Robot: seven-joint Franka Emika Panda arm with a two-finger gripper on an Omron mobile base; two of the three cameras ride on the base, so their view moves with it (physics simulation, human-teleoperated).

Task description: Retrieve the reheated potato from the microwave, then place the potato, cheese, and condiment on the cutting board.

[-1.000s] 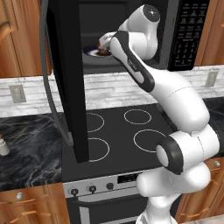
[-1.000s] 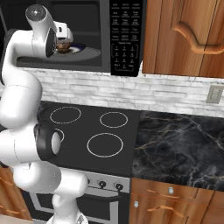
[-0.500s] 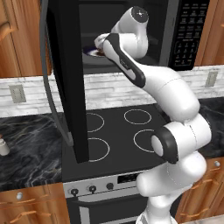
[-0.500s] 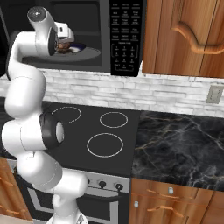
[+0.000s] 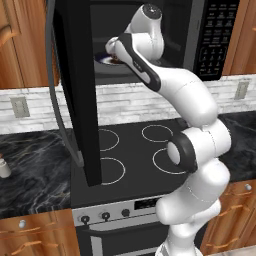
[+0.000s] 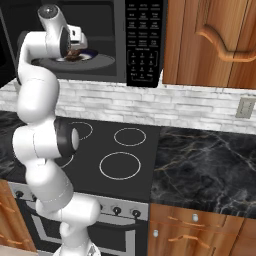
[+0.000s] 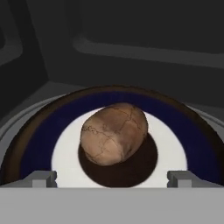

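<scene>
The potato (image 7: 114, 133), a lumpy brown ball, lies on a white plate with a dark blue rim (image 7: 192, 140) inside the open black microwave (image 6: 142, 45). My gripper (image 7: 111, 179) is open, reaching into the cavity. Its two fingertips (image 7: 41, 178) stand wide apart just short of the potato, one on each side, and touch nothing. From the right base view the gripper (image 6: 76, 49) hovers right above the potato (image 6: 75, 55). From the left, the hand (image 5: 116, 50) is over the plate (image 5: 106, 61). The cheese and the cutting board are out of view.
The microwave door (image 5: 75, 95) hangs swung open to the left over the black stovetop (image 5: 130, 150). Dark marble counters (image 6: 205, 165) flank the stove. A small pale shaker-like item (image 5: 3, 167) stands at the left counter edge; I cannot tell if it is the condiment.
The arm has pushed the hand deeper into the microwave and lower toward the plate. The potato has stayed put, and the jaws have stayed wide.
</scene>
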